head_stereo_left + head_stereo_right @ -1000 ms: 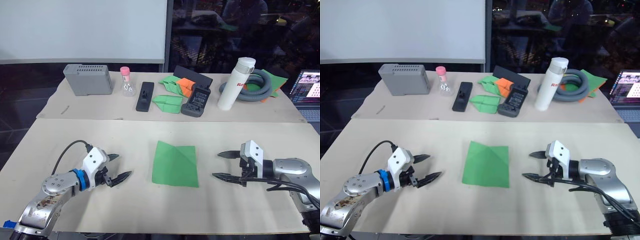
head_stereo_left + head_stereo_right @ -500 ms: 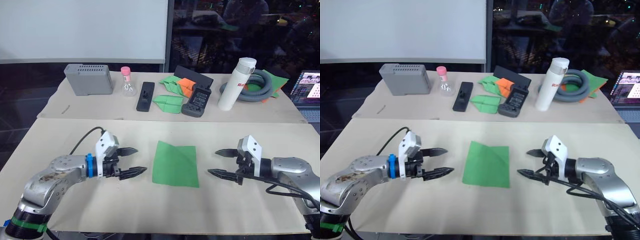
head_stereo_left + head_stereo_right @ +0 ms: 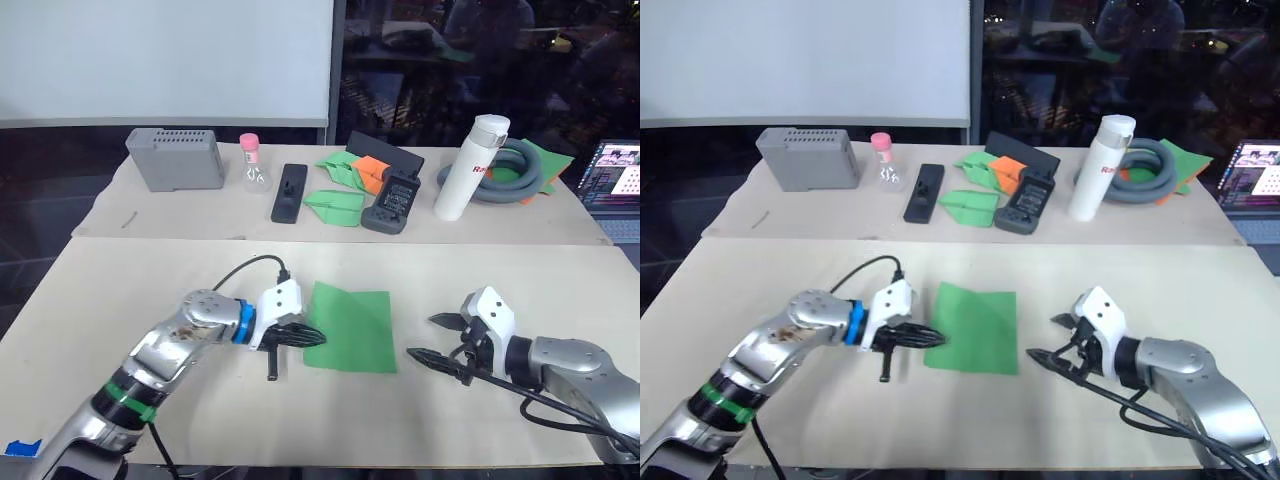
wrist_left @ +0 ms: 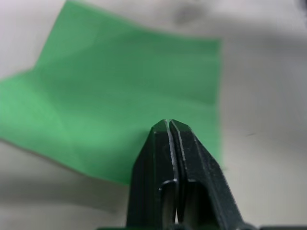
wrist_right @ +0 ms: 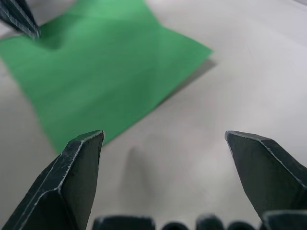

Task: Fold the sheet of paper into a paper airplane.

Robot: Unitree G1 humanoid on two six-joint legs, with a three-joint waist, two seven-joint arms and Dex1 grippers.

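Observation:
The sheet of paper (image 3: 352, 325) is bright green and roughly square. It lies flat on the near table with faint diagonal creases. My left gripper (image 3: 318, 336) is shut, its joined black tips resting over the sheet's left edge. In the left wrist view the closed fingers (image 4: 170, 123) point onto the green sheet (image 4: 120, 96), with no paper between them. My right gripper (image 3: 421, 337) stands open just right of the sheet, apart from it. The right wrist view shows its spread gripper (image 5: 165, 139) facing the sheet (image 5: 96, 62) and the left gripper's tip (image 5: 19, 17).
On the back table stand a grey box (image 3: 176, 158), a pink-capped bottle (image 3: 251, 165), a black remote (image 3: 288, 192), small green darts (image 3: 335, 205), an orange dart (image 3: 373, 168), a black device (image 3: 396, 200), a white bottle (image 3: 471, 168), a grey hose (image 3: 515, 170) and a laptop (image 3: 615, 180).
My left gripper has travelled right to the sheet's left edge and shut. My right gripper has shifted slightly toward me and stays open.

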